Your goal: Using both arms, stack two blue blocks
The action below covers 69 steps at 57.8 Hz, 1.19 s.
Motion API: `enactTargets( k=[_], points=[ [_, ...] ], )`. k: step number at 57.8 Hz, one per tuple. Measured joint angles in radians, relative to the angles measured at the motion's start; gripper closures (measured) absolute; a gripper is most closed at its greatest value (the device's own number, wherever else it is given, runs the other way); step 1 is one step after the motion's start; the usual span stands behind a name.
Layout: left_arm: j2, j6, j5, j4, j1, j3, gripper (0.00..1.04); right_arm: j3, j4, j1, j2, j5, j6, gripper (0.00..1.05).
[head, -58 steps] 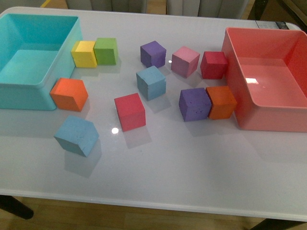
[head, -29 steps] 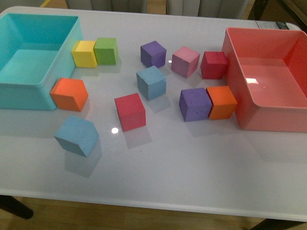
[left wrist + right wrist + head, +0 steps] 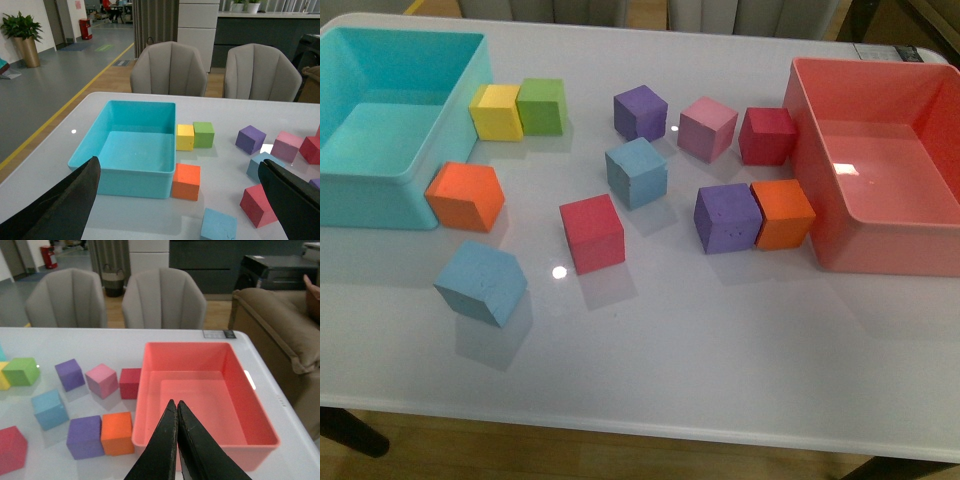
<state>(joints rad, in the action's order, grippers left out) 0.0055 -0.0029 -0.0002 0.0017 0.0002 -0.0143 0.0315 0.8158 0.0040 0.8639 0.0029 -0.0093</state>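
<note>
Well, at the left the turquoise bin (image 3: pixel 370 205) sits on the white table (image 3: pixel 720 350), and one blue block (image 3: pixel 480 283) lies nearer the front edge, turned at an angle, near an orange cube (image 3: pixel 465 195). Further right, the second blue block (image 3: pixel 636 172) stands mid-table, well apart from the first (a red cube (image 3: pixel 591 232) lies roughly between them). Neither is held: the left gripper (image 3: pixel 180 161) gapes wide and empty, while the right gripper (image 3: pixel 175 405) has its jaws pressed together on nothing, facing the coral bin (image 3: pixel 247 400).
</note>
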Motion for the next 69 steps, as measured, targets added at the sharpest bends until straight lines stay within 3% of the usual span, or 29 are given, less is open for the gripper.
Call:
enactTargets(
  k=[37, 69],
  points=[
    [0.0, 0.0, 0.0, 0.0, 0.0, 0.0, 0.09, -0.016, -0.441, -0.002, -0.488, -0.001, 0.0, 1.03],
    [0.0, 0.0, 0.0, 0.0, 0.0, 0.0, 0.09, -0.016, -0.631, -0.002, -0.679, -0.001, 0.0, 1.03]
  ],
)
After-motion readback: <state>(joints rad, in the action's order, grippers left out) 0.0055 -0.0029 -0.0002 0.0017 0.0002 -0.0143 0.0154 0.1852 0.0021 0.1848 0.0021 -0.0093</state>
